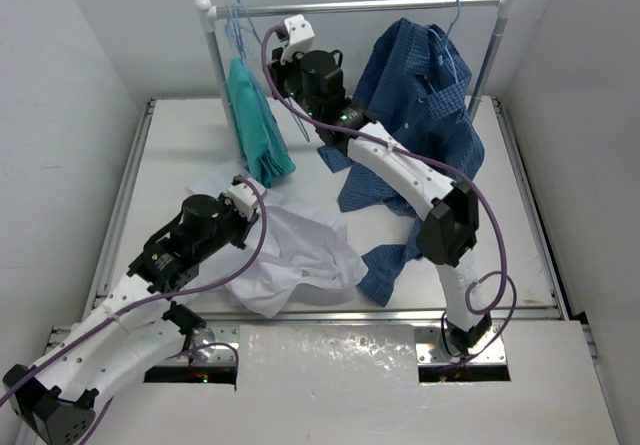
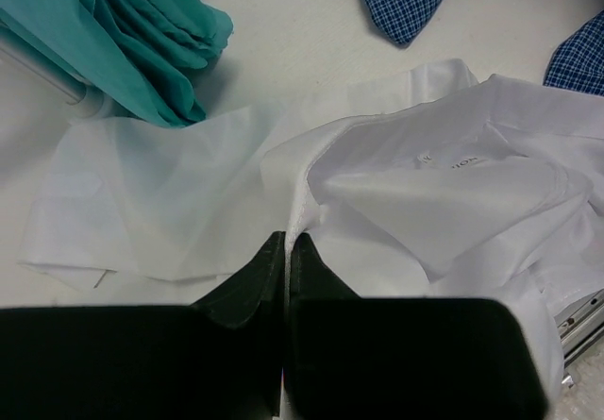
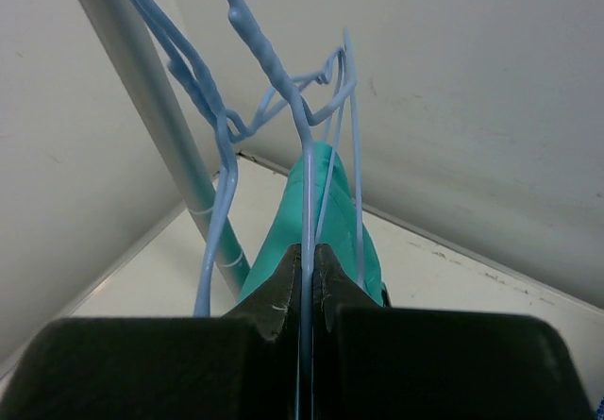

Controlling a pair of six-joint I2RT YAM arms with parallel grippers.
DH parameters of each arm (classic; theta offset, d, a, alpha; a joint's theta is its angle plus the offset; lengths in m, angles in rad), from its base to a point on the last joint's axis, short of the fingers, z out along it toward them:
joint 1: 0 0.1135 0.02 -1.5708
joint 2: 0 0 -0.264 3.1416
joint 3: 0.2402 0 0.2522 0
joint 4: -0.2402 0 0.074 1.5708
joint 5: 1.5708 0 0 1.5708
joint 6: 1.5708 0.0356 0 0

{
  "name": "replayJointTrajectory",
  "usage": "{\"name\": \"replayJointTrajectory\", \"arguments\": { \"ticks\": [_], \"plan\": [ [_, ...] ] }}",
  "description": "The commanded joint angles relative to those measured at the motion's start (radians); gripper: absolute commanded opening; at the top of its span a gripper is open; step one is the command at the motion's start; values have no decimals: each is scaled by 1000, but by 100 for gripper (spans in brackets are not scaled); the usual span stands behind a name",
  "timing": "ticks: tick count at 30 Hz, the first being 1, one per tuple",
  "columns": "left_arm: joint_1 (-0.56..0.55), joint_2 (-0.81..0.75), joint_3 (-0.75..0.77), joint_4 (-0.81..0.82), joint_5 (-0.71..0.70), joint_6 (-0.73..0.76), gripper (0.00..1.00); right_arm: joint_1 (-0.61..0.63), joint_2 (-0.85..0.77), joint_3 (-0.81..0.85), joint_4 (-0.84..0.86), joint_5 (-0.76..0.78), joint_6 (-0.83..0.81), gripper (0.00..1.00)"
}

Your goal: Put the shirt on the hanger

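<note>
Black fingers (image 2: 247, 283) of the left gripper (image 2: 286, 243) fill the bottom of the left wrist view, pressed together on a thin fold of the shirt (image 2: 453, 203). The pinched white fabric rises as a narrow ridge from between the tips. The shirt lies crumpled on the desk (image 1: 170, 155), close to its near edge and left of the middle, with one flat, thin panel spread out toward the left edge. Its collar area with a small label faces up. Just beyond it, toward the far left corner, the lower end of a teal-green garment (image 1: 255, 115) hangs down to the desk surface. The right gripper (image 3: 307, 250) is raised at the left end of the clothes rail (image 1: 360, 6), which crosses above the far edge of the desk. Its jaws are closed on a single pale-blue wire of the hanger (image 3: 304, 170), and the wire runs straight up from between the tips. The hanger hangs there among several other pale-blue wire hangers bunched beside the rail's grey upright post (image 3: 160, 127), with the teal-green garment directly behind it. A dark blue checked shirt (image 1: 420, 115) hangs from the right part of the rail and trails down across the right half of the desk. The white shirt and the hanger are well apart.
</note>
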Motion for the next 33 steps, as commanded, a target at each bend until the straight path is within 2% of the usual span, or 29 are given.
{"name": "replayJointTrajectory", "arguments": {
  "ticks": [1, 9, 18, 25, 30, 31, 32, 33],
  "plan": [
    [-3, -9, 13, 49, -21, 8, 0, -6, -134, -24, 103, -29, 7, 0],
    [-2, -26, 2, 40, -35, 13, 0, -21, -195, -84, 112, -11, -10, 0],
    [0, 5, 37, 66, -35, 19, 0, -23, -411, -360, 123, -6, -102, 0],
    [-1, 63, 80, 86, -15, 10, 0, -35, -577, -570, 94, -29, -114, 0],
    [0, 85, 114, 89, -4, -29, 0, -35, -776, -688, -100, -49, -166, 0],
    [0, 88, 119, 89, -4, -33, 0, -35, -843, -738, -138, -76, -180, 0],
    [0, 91, 119, 92, -4, -36, 0, -35, -844, -761, -174, -76, -189, 0],
    [0, 94, 120, 98, -4, -42, 0, -35, -909, -798, -255, -139, -198, 0]
  ]
}}
